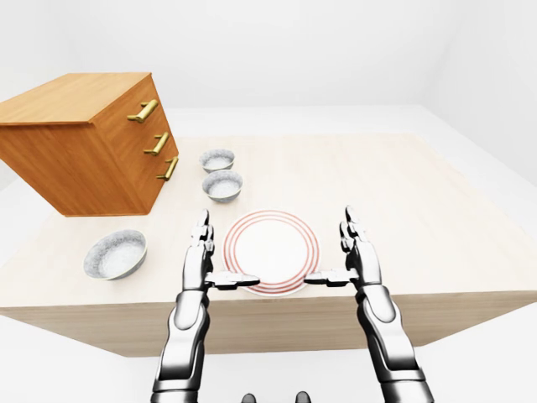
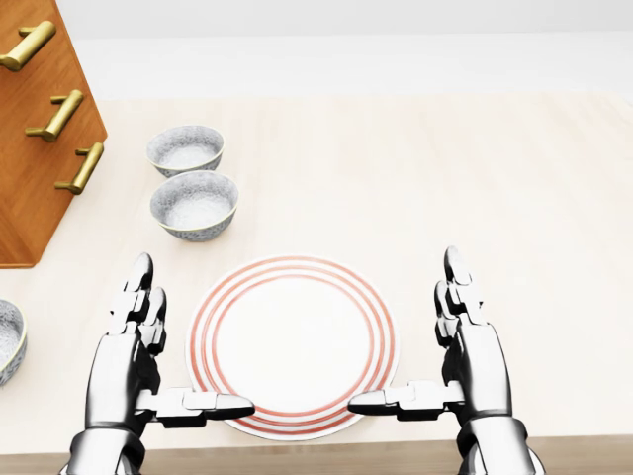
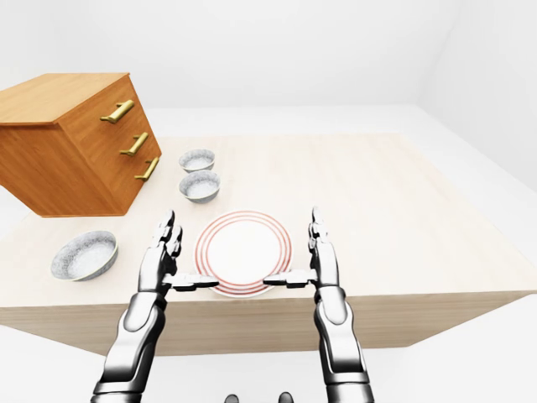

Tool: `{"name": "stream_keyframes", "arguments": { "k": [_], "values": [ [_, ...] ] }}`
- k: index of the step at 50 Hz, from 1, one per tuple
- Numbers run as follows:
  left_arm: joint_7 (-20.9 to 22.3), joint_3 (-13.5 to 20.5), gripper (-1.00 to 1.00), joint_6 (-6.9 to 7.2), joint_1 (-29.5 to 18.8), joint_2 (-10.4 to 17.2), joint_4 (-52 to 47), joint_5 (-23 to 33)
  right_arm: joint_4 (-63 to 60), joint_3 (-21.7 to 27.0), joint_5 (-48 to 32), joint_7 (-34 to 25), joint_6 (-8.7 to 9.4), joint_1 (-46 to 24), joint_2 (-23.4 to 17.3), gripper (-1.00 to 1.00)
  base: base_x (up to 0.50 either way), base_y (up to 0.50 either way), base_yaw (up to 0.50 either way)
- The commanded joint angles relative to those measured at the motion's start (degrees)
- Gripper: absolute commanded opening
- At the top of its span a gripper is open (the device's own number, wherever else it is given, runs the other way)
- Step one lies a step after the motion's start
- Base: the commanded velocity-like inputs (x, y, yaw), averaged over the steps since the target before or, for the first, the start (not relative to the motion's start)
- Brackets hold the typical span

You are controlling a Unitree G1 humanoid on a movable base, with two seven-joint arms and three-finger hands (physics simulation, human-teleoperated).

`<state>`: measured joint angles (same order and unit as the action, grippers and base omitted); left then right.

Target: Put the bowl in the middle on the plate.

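Grey-speckled middle bowl (image 2: 195, 205) sits toward the table's (image 2: 465, 168) left edge, just beside another bowl (image 2: 185, 150) and the cabinet (image 2: 35, 168). My left hand (image 2: 124, 361) and right hand (image 2: 475, 361) hang wide open, empty, flanking the plate (image 2: 294, 341). Reaching in, I could clip that neighbour or grab it instead.

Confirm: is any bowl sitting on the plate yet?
No: the red-ringed plate is bare in the head view, and the middle bowl sits on the table up and left of it, not touching it.
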<state>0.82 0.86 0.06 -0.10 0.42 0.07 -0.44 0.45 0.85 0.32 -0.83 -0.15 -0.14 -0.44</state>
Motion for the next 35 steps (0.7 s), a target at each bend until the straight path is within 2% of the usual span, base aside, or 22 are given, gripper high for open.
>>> {"name": "stream_keyframes", "arguments": {
  "k": [1,2,3,10,12,19,20,22,24,26,27,28,30,31,32,33,34,35],
  "values": [
    [1.3,1.4,1.0,-0.03,-0.3,0.7,0.4,-0.8,1.1,1.2,0.2,-1.2,-0.44,-0.2,-0.6,1.0,0.0,0.0,0.0],
    [1.2,1.4,1.0,-0.12,-0.3,0.7,0.4,-0.7,1.6,1.3,0.3,-1.3,-0.77,-0.3,-0.7,1.0,0.0,0.0,0.0],
    [1.3,1.4,1.0,-0.22,-0.3,0.7,0.5,-0.8,0.8,1.3,0.3,-1.2,-0.03,-0.2,-0.7,1.0,0.0,0.0,0.0],
    [1.3,1.4,1.0,-0.49,-0.2,0.7,0.8,-0.8,0.0,1.2,0.2,-1.1,0.48,0.1,-0.7,1.0,0.0,0.0,0.0],
    [1.3,1.4,1.0,-0.66,-0.3,0.7,0.9,-0.8,0.5,1.3,0.2,-1.2,0.1,0.0,-0.7,1.0,0.0,0.0,0.0],
    [1.2,1.5,1.0,0.14,0.2,0.8,-0.3,-0.5,1.2,1.3,0.0,-1.1,-0.32,0.0,-0.7,1.0,0.0,0.0,0.0],
    [1.3,1.6,1.0,-0.36,-0.1,0.8,0.5,-0.7,1.3,1.4,0.0,-1.1,-0.45,-0.1,-0.7,1.0,0.0,0.0,0.0],
    [1.2,1.5,1.0,-0.25,0.1,0.8,0.3,-0.5,0.7,1.3,0.0,-1.0,0.04,0.1,-0.7,1.0,0.0,0.0,0.0],
    [1.1,1.7,1.0,-0.17,0.1,0.8,0.2,-0.6,2.0,1.6,0.1,-1.2,-0.99,-0.1,-0.8,1.0,0.0,0.0,0.0],
    [1.1,1.9,1.0,-0.18,0.1,0.8,0.4,-0.8,2.0,1.6,0.2,-1.2,-1.04,-0.1,-0.8,1.0,0.0,0.0,0.0],
    [1.1,2.2,1.0,-0.87,-0.1,0.9,1.4,-1.0,2.2,1.4,-0.1,-0.6,-0.13,-0.3,-0.6,1.0,0.0,0.0,0.0],
    [1.1,2.2,1.0,-0.91,-0.2,0.9,1.5,-1.1,2.2,1.4,-0.1,-0.6,-0.08,-0.3,-0.6,1.0,0.0,0.0,0.0],
    [0.9,1.7,1.0,-0.24,0.6,0.9,-0.1,-0.4,2.2,1.2,-0.3,-0.8,-0.23,0.0,-0.7,1.0,0.0,0.0,0.0],
    [1.0,1.8,1.0,-1.6,0.2,0.9,1.6,-0.3,1.5,1.2,-0.4,-0.7,0.34,0.2,-0.7,1.0,0.0,0.0,0.0],
    [1.0,1.8,1.0,-1.7,0.2,0.9,1.7,-0.3,1.5,1.2,-0.4,-0.7,0.38,0.2,-0.7,1.0,0.0,0.0,0.0],
    [0.8,1.7,1.0,-0.88,0.4,0.9,0.6,-0.1,2.3,1.0,-1.2,-0.4,0.15,0.2,-0.8,1.0,0.0,0.0,0.0],
    [0.8,1.7,1.0,-0.83,0.4,0.9,0.5,-0.1,2.4,1.0,-1.3,-0.4,0.13,0.2,-0.7,1.0,0.0,0.0,0.0],
    [0.8,1.8,1.0,-0.49,0.6,0.9,-0.1,0.0,1.6,1.1,-1.2,-0.3,0.81,0.3,-0.8,1.0,0.0,0.0,0.0]
  ]
}}
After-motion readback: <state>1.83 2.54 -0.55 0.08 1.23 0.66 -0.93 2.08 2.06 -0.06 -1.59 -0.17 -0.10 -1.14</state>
